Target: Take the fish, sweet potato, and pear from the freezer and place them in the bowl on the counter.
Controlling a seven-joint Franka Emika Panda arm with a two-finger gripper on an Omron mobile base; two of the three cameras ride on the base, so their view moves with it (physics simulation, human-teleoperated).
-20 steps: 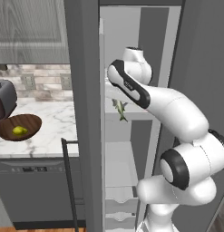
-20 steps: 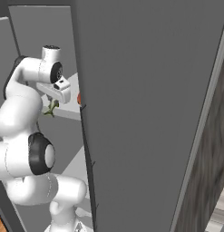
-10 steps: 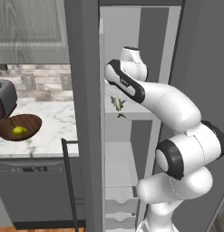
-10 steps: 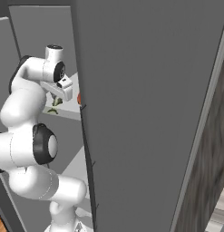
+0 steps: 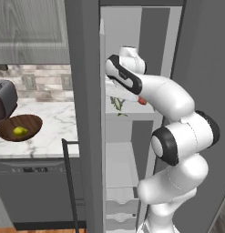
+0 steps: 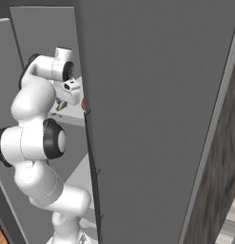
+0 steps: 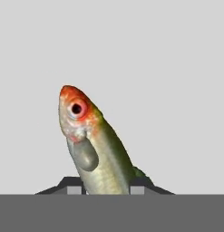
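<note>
My gripper is shut on the fish, a grey-green fish with a pale belly and a red-orange head that sticks out past the fingertips. In the left base view the fish hangs under my hand just above a white shelf inside the open freezer. An orange-red bit of the sweet potato peeks out behind my arm on that shelf, and the sweet potato also shows at the door edge. The brown bowl sits on the marble counter with the yellow-green pear inside it.
The freezer's dark door stands open between the shelves and the counter, with its bar handle low down. A toaster stands behind the bowl. White drawers fill the freezer's bottom. A large grey panel is close on the right.
The arm has folded up higher and closer to the shelf opening. The fish has shifted slightly left and up, still gripped.
</note>
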